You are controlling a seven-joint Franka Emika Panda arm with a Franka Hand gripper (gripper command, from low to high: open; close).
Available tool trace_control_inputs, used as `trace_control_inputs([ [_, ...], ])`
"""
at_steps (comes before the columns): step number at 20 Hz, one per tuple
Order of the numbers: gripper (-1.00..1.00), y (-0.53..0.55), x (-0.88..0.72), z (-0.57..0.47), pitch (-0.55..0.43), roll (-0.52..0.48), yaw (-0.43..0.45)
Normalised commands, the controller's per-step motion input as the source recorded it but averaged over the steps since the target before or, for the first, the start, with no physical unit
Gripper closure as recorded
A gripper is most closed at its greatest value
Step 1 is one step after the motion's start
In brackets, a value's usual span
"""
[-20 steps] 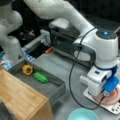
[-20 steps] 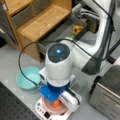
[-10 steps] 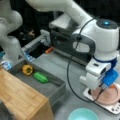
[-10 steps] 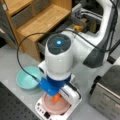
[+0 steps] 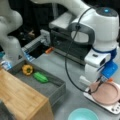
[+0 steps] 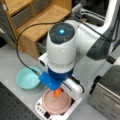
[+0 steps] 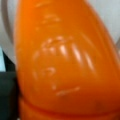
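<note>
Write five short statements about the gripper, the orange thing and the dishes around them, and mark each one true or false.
1. The gripper is above the pink plate. True.
2. An orange carrot-like thing shows under the gripper, and it fills the wrist view. True.
3. The teal bowl lies on the pink plate. False: it sits on the grey table, beside the plate toward a front view's left.
4. The green vegetable lies in the grey tray next to a yellow pepper. True.
5. The pink plate rests directly on the wooden shelf. False: it rests on a white scale-like base.
</note>
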Motion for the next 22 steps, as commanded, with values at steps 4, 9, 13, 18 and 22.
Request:
trace_control_inputs([
  [4,1.00,-0.03,-0.20,0.22,0.041,0.046,0.073],
  [9,1.00,-0.07,-0.23,0.21,0.052,0.058,0.128],
  [13,1.00,-0.10,-0.25,0.14,0.076,0.055,0.126],
  [18,1.00,-0.12,-0.25,0.05,0.058,0.045,0.163],
  [22,1.00,-0.13,-0.26,0.06,0.062,0.026,0.249],
])
